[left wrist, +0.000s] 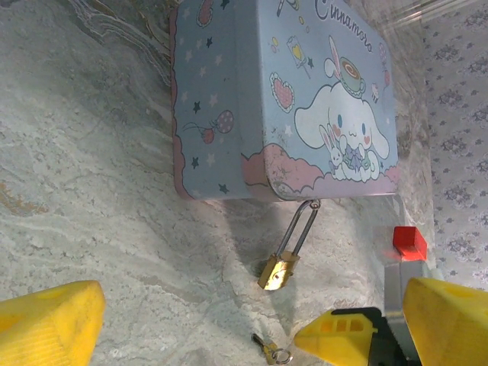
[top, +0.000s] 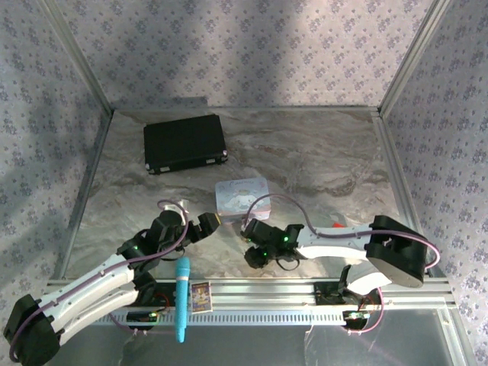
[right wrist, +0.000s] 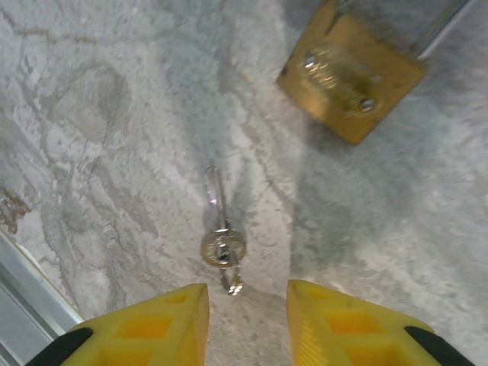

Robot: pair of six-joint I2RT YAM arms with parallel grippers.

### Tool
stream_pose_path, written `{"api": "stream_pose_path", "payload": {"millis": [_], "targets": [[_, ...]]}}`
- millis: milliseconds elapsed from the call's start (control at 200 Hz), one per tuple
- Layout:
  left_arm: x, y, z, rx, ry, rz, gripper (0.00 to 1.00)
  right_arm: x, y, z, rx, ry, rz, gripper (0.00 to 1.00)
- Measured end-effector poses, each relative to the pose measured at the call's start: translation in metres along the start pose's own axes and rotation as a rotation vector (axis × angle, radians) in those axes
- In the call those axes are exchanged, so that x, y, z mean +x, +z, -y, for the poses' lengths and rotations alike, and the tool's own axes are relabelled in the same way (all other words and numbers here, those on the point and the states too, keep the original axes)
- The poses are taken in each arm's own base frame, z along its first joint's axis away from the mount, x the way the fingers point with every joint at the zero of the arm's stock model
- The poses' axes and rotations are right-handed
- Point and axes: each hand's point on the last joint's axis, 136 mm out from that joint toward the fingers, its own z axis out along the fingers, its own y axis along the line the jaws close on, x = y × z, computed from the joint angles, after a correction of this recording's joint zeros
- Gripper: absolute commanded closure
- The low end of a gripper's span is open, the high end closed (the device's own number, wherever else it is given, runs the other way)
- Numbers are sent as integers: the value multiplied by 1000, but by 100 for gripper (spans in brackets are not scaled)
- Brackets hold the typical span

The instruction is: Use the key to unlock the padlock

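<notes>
Right claw (right wrist: 248, 305), jaws parted and empty, hovers just short of the key (right wrist: 221, 244) lying flat on the table (right wrist: 91, 114) near the padlock (right wrist: 351, 84), so it should ease forward, straddle the round head and pinch firmly, leaving the blade free for the lock.
</notes>
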Motion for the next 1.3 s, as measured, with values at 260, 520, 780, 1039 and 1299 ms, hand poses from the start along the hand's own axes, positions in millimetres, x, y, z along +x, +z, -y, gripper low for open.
{"api": "stream_pose_path", "payload": {"millis": [260, 520, 780, 1039, 1299], "targets": [[0, 0, 0, -1, 0, 0, 0, -7, -1, -1, -5, -23, 2, 61], [0, 0, 0, -2, 0, 3, 0, -4, 10, -10, 4, -57, -32, 62], [0, 0, -3, -8, -4, 4, 0, -4, 15, -5, 120, -89, -72, 81], [-1, -1, -4, -13, -4, 10, 1, -7, 16, -4, 151, -80, -54, 100], [-1, 3, 3, 47, -50, 21, 18, -9, 11, -1, 40, -13, -18, 100]]}}
